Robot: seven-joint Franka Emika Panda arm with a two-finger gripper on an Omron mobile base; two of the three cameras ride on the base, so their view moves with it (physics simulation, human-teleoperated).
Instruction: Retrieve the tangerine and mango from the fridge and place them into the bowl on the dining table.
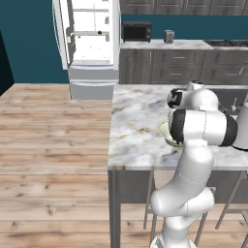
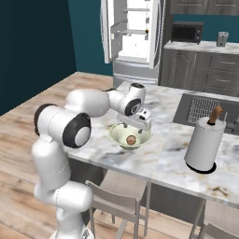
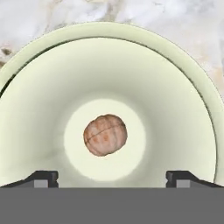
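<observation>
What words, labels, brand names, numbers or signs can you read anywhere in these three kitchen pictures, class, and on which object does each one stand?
None can be read in any view.
fridge: no readable lettering on its doors or shelves.
microwave: front is dark, no legible marks.
toaster: too small to show any label.
paper towel roll: plain white, no print.
bowl and the fruit in it: unmarked.

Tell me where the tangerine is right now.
The tangerine lies loose at the centre of the bowl on the dining table, directly below the open gripper; the right base view shows it in the bowl beside the arm.
</observation>
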